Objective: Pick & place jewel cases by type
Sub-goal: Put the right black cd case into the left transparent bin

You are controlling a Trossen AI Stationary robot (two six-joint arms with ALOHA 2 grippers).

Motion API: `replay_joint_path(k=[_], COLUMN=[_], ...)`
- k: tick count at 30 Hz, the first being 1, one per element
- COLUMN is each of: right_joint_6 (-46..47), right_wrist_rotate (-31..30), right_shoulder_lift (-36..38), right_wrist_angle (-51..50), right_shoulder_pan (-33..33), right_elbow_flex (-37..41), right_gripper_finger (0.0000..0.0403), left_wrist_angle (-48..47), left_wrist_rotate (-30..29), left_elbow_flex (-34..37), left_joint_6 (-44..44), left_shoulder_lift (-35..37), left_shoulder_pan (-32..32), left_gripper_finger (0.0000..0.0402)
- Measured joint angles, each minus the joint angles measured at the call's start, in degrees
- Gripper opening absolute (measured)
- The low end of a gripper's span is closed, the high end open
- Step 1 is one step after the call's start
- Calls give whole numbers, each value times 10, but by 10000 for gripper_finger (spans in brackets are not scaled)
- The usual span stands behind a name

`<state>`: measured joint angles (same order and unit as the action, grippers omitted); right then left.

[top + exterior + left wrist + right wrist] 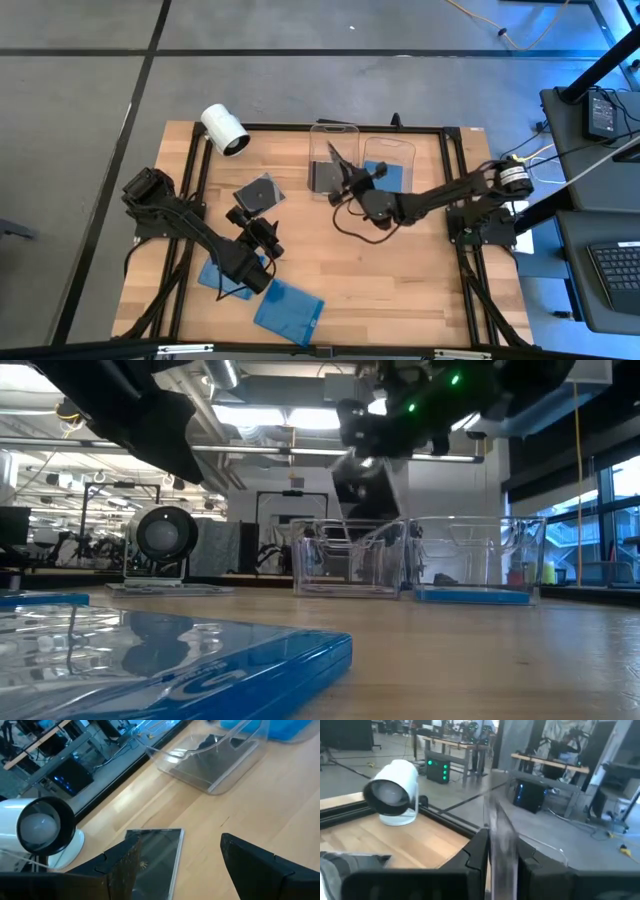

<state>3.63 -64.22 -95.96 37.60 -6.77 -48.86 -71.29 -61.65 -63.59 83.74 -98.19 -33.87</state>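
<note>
A: Where is the right gripper (343, 172)?

B: In the middle of the high view, over the left clear tub (333, 160). Its fingers are pinched tight on a dark case (499, 851), held up on its edge.

A: And the left gripper (250, 220)?

B: Lower left of the middle. Its fingers are wide apart and hold nothing. Another dark case (260, 192) lies flat just past them.

A: Any blue ones?

B: Yes. One blue case (288, 311) lies at the bottom middle. Another blue case (218, 275) lies under the left arm. The right clear tub (389, 162) has blue in it too.

A: That white thing?

B: A white cylinder (224, 129), upper left on the table (400, 280).
</note>
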Motion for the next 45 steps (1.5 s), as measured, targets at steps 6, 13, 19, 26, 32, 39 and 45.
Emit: replay_joint_path(k=[6, 13, 19, 26, 32, 39, 45], right_joint_6=[9, 15, -108, -145, -135, -127, -92], right_wrist_rotate=[2, 50, 67, 154, 204, 213, 241], right_shoulder_lift=[-35, -63, -93, -111, -111, -112, -113], right_wrist_angle=[2, 5, 26, 34, 35, 34, 31], right_shoulder_pan=[35, 70, 92, 101, 100, 100, 100], right_elbow_flex=[0, 0, 0, 0, 0, 0, 0], right_gripper_finger=[53, 53, 53, 53, 54, 70, 115], left_wrist_angle=[0, 0, 0, 0, 0, 0, 0], left_wrist_rotate=[0, -3, -8, -17, -17, -17, -17], left_elbow_flex=[0, 0, 0, -1, -1, -1, -1], left_joint_6=[0, -1, -10, -10, -14, -16, -16], left_shoulder_lift=[0, 0, 0, 0, 0, 0, 0], left_shoulder_pan=[0, 0, 0, 0, 0, 0, 0], left_gripper_finger=[267, 267, 267, 267, 267, 267, 267])
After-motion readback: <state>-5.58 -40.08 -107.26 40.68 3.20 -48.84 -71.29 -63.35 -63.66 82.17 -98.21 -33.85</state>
